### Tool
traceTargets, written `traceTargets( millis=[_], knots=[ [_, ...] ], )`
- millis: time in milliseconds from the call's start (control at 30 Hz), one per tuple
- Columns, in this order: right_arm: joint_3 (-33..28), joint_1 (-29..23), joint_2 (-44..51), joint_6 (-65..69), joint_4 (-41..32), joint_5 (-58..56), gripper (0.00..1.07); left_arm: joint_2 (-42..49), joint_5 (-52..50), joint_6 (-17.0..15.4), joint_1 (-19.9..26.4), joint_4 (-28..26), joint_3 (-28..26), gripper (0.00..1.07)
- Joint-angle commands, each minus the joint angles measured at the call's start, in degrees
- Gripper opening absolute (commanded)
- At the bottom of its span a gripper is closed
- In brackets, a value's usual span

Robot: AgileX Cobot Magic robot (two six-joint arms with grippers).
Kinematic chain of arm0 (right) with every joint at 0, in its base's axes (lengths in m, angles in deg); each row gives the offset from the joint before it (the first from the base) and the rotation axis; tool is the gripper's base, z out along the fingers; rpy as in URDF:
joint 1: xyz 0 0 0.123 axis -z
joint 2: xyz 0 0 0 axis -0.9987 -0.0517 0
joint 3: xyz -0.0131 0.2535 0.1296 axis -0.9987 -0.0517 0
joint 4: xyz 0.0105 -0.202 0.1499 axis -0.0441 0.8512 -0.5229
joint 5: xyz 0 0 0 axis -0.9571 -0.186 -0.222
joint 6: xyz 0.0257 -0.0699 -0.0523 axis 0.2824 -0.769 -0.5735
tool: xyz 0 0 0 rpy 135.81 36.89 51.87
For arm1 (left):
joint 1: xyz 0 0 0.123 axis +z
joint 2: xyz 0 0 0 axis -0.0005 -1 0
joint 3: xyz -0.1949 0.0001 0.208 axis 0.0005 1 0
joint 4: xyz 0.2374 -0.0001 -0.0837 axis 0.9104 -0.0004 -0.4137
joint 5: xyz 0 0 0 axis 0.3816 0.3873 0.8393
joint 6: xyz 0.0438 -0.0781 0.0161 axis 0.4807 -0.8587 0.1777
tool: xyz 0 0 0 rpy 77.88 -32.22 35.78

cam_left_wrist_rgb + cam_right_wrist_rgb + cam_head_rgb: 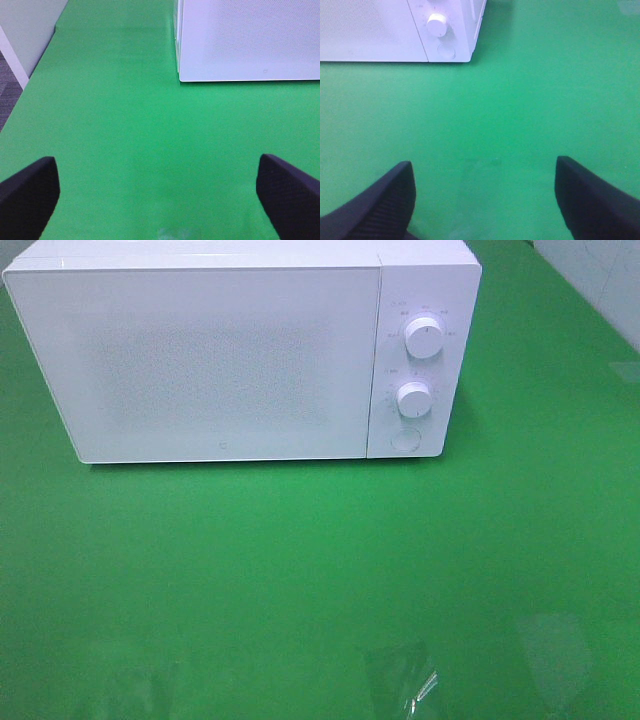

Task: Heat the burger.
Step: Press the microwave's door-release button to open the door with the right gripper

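**A:** Where does the microwave (240, 350) stand?

**B:** On the green table (300, 570), toward 11 o'clock in the high view. Its door (200, 365) is shut flush. The control panel (420, 300) lies at the door's 3 o'clock side.

**A:** What is on that panel?

**B:** An upper knob (424, 338), with a lower knob (412, 398) just at its 6 o'clock. A round button (405, 438) sits at 6 o'clock of that again.

**A:** And the burger?

**B:** None of the three views shows it, so its place cannot be told.

**A:** How do the arms stand?

**B:** The left gripper (159, 195) has its two dark fingers (30, 195) spread wide apart, with only bare green table between them. The microwave's door-side corner is ahead of it, well apart. The right gripper (485, 200) also has its fingers (592, 200) parted and holds nothing. The panel end of the microwave, with the lower knob and button, is ahead of it and well apart too.

**A:** Anything else on the table?

**B:** A pale glare (405, 680) near 6 o'clock.
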Motion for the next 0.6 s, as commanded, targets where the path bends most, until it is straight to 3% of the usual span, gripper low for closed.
traceTargets(
  millis=[33,600],
  knots=[
    [-0.52,2.64,4.24,0.86,0.46,-0.17,0.76,0.06,-0.23,-0.34,0.17,-0.17,0.17,1.00],
    [-0.69,4.47,6.59,0.57,0.52,-0.23,0.76,0.06,-0.23,-0.34,0.17,-0.17,0.17,1.00]
  ],
)
